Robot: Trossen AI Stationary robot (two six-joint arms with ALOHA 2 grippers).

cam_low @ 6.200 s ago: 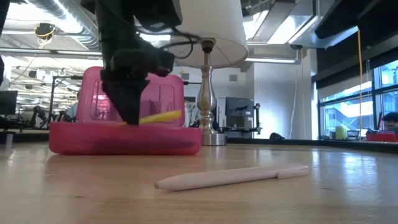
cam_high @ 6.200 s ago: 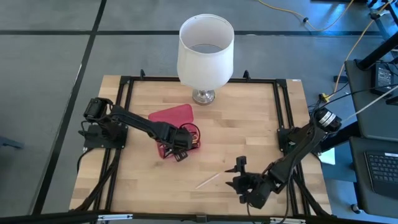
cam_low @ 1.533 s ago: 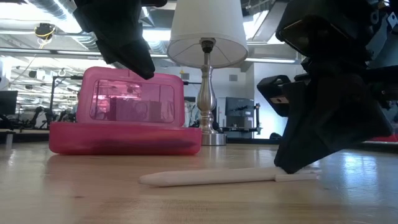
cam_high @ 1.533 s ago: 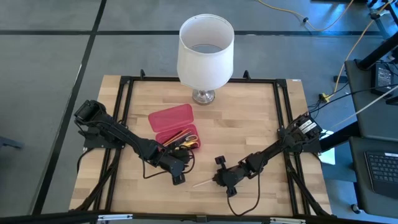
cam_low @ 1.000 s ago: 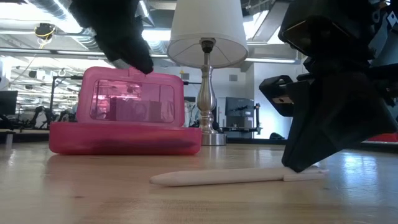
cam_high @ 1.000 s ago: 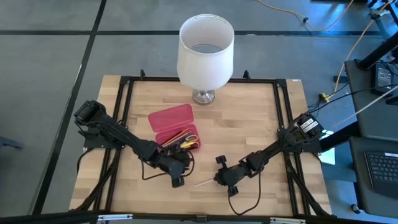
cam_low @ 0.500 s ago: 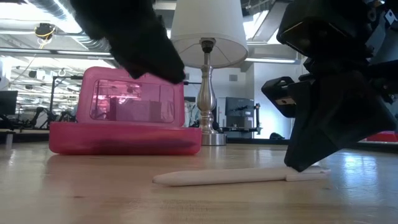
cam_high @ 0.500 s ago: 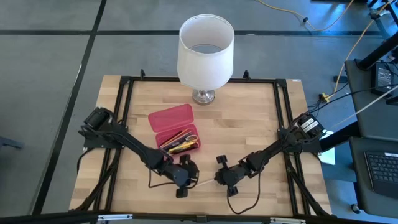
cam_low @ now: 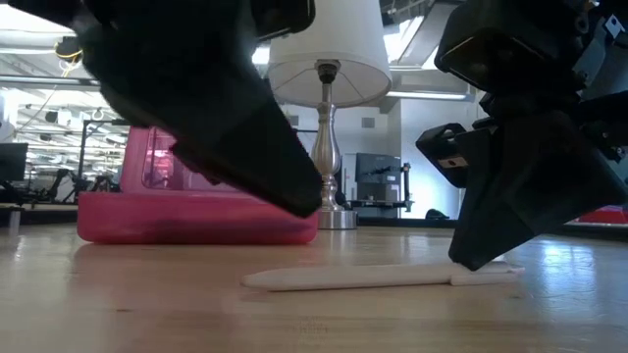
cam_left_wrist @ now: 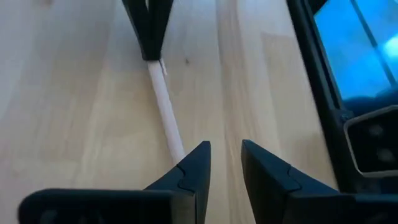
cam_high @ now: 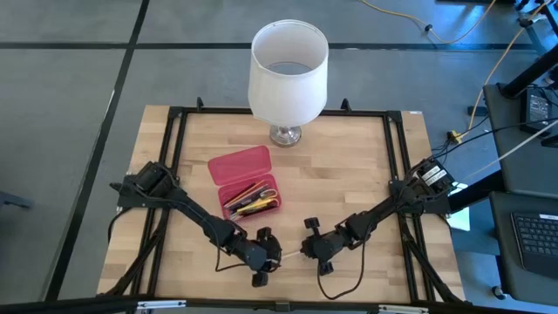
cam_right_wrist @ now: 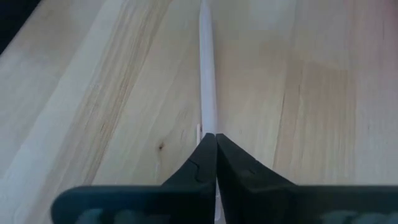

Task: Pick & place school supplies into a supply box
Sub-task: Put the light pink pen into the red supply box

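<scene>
Arms: two, both low over the near part of the wooden table [cam_high: 349,183], their tips facing each other across one pen.
Pale pen [cam_low: 378,277]: one, lying flat on the bare wood at about 6 o'clock from the table's middle, well apart from the box; the high view hides most of it between the two grippers.
Right gripper [cam_right_wrist: 216,146]: at about 5 o'clock on the table, fingers clenched together with their tips pressed on one end of the pale pen; the pen lies on the wood and is pinned or touched there, not lifted.
Left gripper [cam_left_wrist: 222,158]: at about 7 o'clock, fingers parted a little, released, with bare wood in the gap between them; the pen's other end sits just beside one fingertip [cam_left_wrist: 199,155].
Supply box [cam_high: 247,183]: one red-pink case at about 10 o'clock from the table's middle, lid open and standing up, leaning back behind the tray in the low view.
Box contents: several thin pens and pencils lying slantwise in the tray, yellow, orange and dark ones among them [cam_high: 251,201]; an exact count cannot be told.
Lamp [cam_high: 288,70]: one, with a white shade and a metal foot, at 12 o'clock on the far edge of the table.
Loose supplies outside the box: only the one pale pen is seen.
</scene>
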